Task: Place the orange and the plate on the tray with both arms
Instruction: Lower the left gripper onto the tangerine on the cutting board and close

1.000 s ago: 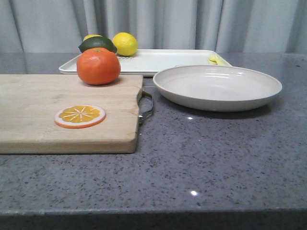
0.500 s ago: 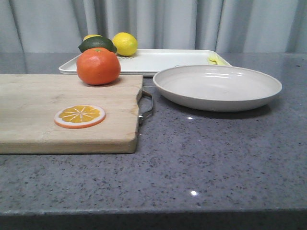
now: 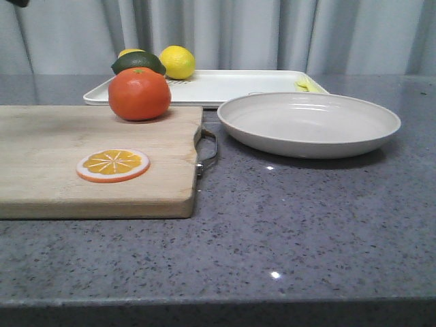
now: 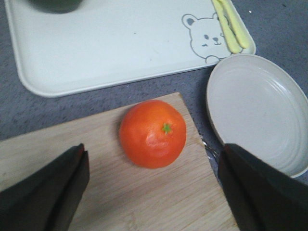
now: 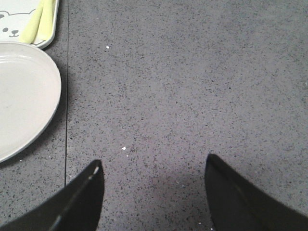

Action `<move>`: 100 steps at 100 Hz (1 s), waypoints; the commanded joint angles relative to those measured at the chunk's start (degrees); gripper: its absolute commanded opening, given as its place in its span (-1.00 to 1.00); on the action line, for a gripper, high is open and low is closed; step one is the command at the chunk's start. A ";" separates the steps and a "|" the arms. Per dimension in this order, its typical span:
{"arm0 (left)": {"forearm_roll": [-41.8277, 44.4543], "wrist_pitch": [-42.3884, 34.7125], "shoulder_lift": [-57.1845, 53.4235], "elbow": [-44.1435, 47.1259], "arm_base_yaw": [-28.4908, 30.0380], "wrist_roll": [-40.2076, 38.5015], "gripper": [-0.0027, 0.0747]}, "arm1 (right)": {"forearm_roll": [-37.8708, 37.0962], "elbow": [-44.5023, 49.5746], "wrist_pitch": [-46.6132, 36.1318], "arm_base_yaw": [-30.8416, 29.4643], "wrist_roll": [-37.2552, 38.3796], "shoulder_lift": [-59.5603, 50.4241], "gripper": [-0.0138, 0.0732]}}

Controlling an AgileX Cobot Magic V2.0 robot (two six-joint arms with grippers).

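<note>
The orange [image 3: 139, 94] sits on the far right corner of a wooden cutting board [image 3: 68, 157]. In the left wrist view my left gripper [image 4: 153, 150] hangs open and empty above the orange [image 4: 153, 132], one finger on each side, not touching it. The off-white plate [image 3: 310, 122] stands on the counter to the right of the board, in front of the white tray [image 3: 225, 85]. My right gripper [image 5: 154, 161] is open and empty over bare counter, to the right of the plate [image 5: 24, 96]. The tray also shows in the left wrist view [image 4: 110, 43].
A flat orange slice [image 3: 113, 165] lies on the board. A lemon [image 3: 177, 62] and a dark green fruit [image 3: 138, 63] sit at the tray's far left; yellow strips [image 3: 305, 84] lie at its right end. The board's metal handle [image 3: 208, 153] points toward the plate. Curtains hang behind.
A small dark part of an arm has come into the top left corner of the front view. The orange, plate and tray have not moved.
</note>
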 commanded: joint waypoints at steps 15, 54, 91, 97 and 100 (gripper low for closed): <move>4.83 3.01 10.15 -14.92 -6.41 -1.41 0.43 | -2.05 -2.00 -3.60 -0.51 -0.11 0.39 0.39; 16.75 14.28 23.26 -31.97 -12.36 -5.29 0.43 | -2.54 -2.00 -3.60 -0.51 -0.11 0.39 0.39; 24.75 15.35 25.50 -32.20 -15.07 -8.96 0.43 | -2.54 -2.00 -3.60 -0.51 -0.11 0.39 0.39; 26.14 15.35 25.50 -32.20 -15.07 -9.36 0.43 | -2.54 -2.00 -3.60 -0.51 -0.11 0.39 0.39; 26.75 15.35 25.50 -32.20 -15.07 -9.46 0.43 | -2.54 -2.00 -3.60 -0.51 -0.11 0.39 0.39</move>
